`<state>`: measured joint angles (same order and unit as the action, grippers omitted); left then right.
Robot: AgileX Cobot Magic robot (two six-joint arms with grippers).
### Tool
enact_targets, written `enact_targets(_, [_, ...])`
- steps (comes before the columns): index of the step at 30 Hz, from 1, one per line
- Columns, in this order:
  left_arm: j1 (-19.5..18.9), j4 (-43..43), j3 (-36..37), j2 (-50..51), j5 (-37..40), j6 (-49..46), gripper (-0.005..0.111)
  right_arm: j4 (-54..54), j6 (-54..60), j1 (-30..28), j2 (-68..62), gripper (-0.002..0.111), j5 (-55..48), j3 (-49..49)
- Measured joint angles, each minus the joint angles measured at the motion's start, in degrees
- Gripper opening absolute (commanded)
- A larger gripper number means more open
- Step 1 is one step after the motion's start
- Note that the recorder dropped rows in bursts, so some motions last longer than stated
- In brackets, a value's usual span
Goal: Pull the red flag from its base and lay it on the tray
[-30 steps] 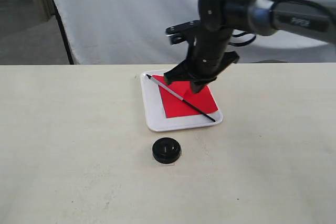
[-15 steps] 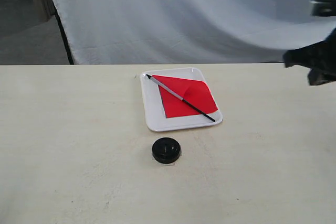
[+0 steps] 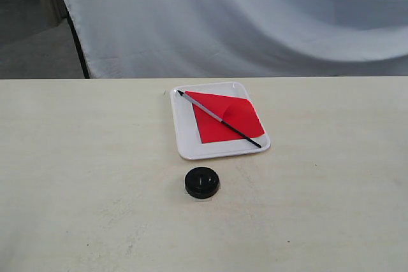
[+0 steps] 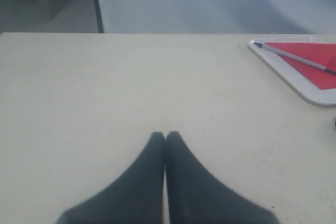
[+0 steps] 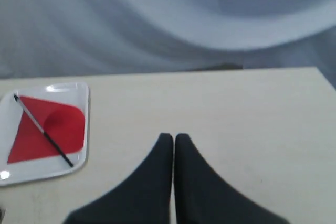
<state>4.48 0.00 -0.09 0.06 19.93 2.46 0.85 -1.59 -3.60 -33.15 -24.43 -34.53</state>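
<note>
The red flag (image 3: 226,119) lies flat in the white tray (image 3: 185,138), its black-and-grey stick running diagonally across the sheet. The round black base (image 3: 202,182) stands alone on the table just in front of the tray. Neither arm shows in the exterior view. In the left wrist view my left gripper (image 4: 165,136) is shut and holds nothing, with the tray (image 4: 294,80) and flag (image 4: 315,61) off to one side. My right gripper (image 5: 174,137) is likewise shut and holds nothing, well apart from the tray (image 5: 79,163) and flag (image 5: 50,129).
A pale cream table (image 3: 83,176) carries everything. A white cloth backdrop (image 3: 255,17) hangs behind its far edge, with a dark pole (image 3: 76,42) at the backdrop's left side.
My right arm, which stood over the tray a second ago, has pulled away to the right and left the exterior view. The flag stays lying in the tray.
</note>
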Motion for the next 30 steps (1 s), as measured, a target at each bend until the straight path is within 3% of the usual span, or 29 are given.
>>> enact_targets(12, [0.0, 0.0, 0.0, 0.0, 0.0, 0.0, 0.000, 0.0, -3.1, 0.0, 31.3, 0.002, 22.3, 18.5])
enact_targets(18, [0.0, 0.0, 0.0, 0.0, 0.0, 0.0, 0.000, 0.0, -3.1, 0.0, 32.9, 0.002, 26.5, 19.7])
enact_targets(30, [0.0, 0.0, 0.0, 0.0, 0.0, 0.0, 0.000, -3.0, -5.8, 0.0, 32.9, 0.002, 25.7, 21.6])
